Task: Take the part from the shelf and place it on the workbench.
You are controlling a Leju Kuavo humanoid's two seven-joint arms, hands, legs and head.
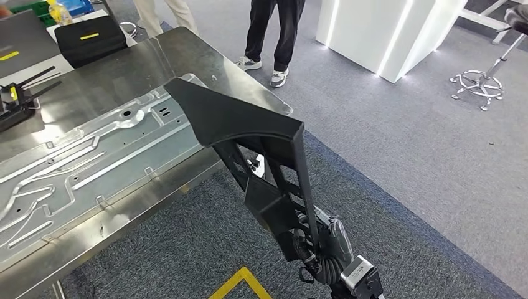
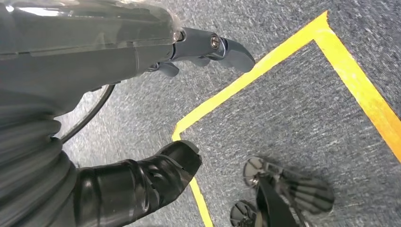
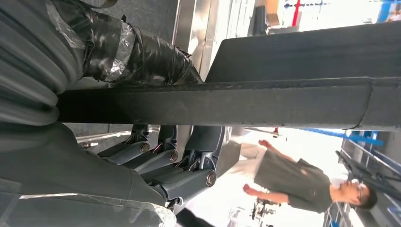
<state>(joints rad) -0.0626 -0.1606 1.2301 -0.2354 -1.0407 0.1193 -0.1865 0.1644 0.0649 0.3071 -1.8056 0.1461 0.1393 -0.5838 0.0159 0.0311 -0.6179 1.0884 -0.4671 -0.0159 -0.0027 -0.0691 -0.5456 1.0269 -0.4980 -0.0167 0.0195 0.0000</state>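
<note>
The part (image 1: pixel 236 118) is a large black angular piece with a broad flat top and an open frame below. It is tilted, its upper end over the near corner of the steel workbench (image 1: pixel 112 81) and above a stamped metal panel (image 1: pixel 93 156). My right hand (image 1: pixel 320 246) grips the part's lower frame, off the bench edge. In the right wrist view the part's black bar (image 3: pixel 236 101) runs between the taped thumb (image 3: pixel 137 52) and the fingers (image 3: pixel 179 165). My left hand (image 2: pixel 118 56) hangs over the carpet with its fingers apart, holding nothing.
A black case (image 1: pixel 90 37) and a black fixture (image 1: pixel 18 103) lie at the bench's far side. People's legs (image 1: pixel 274 31) stand beyond the bench, near a white lit counter (image 1: pixel 386 31). A stool base (image 1: pixel 476 84) is at far right. Yellow floor tape (image 1: pixel 240 283) marks the carpet.
</note>
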